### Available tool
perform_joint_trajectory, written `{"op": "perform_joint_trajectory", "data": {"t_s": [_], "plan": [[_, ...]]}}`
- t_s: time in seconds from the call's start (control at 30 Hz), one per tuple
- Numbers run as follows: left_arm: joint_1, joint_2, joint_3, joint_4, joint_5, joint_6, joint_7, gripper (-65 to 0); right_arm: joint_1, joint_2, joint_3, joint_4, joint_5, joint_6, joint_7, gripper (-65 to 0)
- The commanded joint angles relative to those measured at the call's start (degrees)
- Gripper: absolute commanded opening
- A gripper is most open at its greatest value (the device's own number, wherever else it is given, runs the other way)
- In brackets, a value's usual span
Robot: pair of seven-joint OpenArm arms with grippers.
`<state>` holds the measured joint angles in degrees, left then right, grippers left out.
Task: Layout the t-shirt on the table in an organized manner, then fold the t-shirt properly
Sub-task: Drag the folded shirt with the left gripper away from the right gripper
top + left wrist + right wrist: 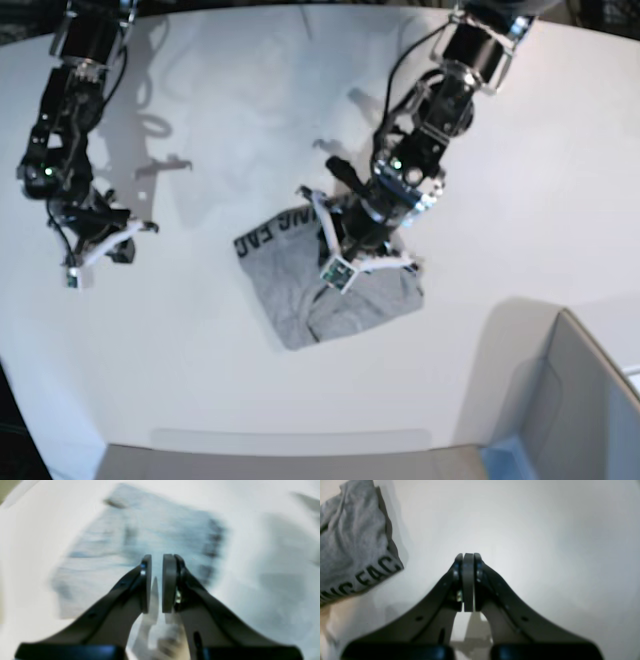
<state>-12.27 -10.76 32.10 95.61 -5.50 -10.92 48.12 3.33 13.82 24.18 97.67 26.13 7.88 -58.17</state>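
The t-shirt (335, 280) sits folded into a compact block mid-table (200, 380); the left gripper (157, 582) hangs right over it with jaws a narrow gap apart and nothing seen between them, while the right gripper (468, 582) is pressed fully shut over bare white surface, well clear of the cloth. Risk — if the left arm pulls off low, a finger could snag the top layer and drag the fold open. The left wrist view is motion-blurred, yet the right wrist view shows the black lettering (367, 580) sharply, and only the base view shows the grey bin (585, 410) at the corner.
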Motion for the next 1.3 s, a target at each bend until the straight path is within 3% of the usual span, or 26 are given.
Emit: {"op": "perform_joint_trajectory", "data": {"t_s": [0.0,0.23,0.43,0.8,1.0,1.27], "plan": [[-1.2,1.1,0.3,-1.0,-0.1,-0.1,-1.0,-57.2,1.1,0.8,0.1,1.4,0.5,0.3,0.2,-65.0],[-2.1,1.4,0.0,-4.0,-0.1,-0.1,-1.0,-57.2,-0.8,0.9,0.2,4.2,0.5,0.3,-0.4,-65.0],[-1.6,1.0,0.4,-13.5,-0.1,-0.1,-1.5,-57.3,-0.9,1.1,0.3,4.2,0.5,0.3,-0.7,-65.0],[3.3,-11.5,0.1,-14.8,-0.1,-0.1,-1.7,-57.5,-0.7,0.6,0.1,4.2,0.5,0.3,-0.7,-65.0],[8.0,-17.7,0.0,-14.8,-0.1,-0.1,-7.5,-57.5,-0.8,-0.4,0.1,4.2,0.5,0.3,-0.7,-65.0],[8.4,-25.4,0.0,-15.1,-0.1,-0.1,-8.0,-57.5,-1.8,-0.8,0.1,4.3,0.5,0.3,-0.8,-65.0]]}}
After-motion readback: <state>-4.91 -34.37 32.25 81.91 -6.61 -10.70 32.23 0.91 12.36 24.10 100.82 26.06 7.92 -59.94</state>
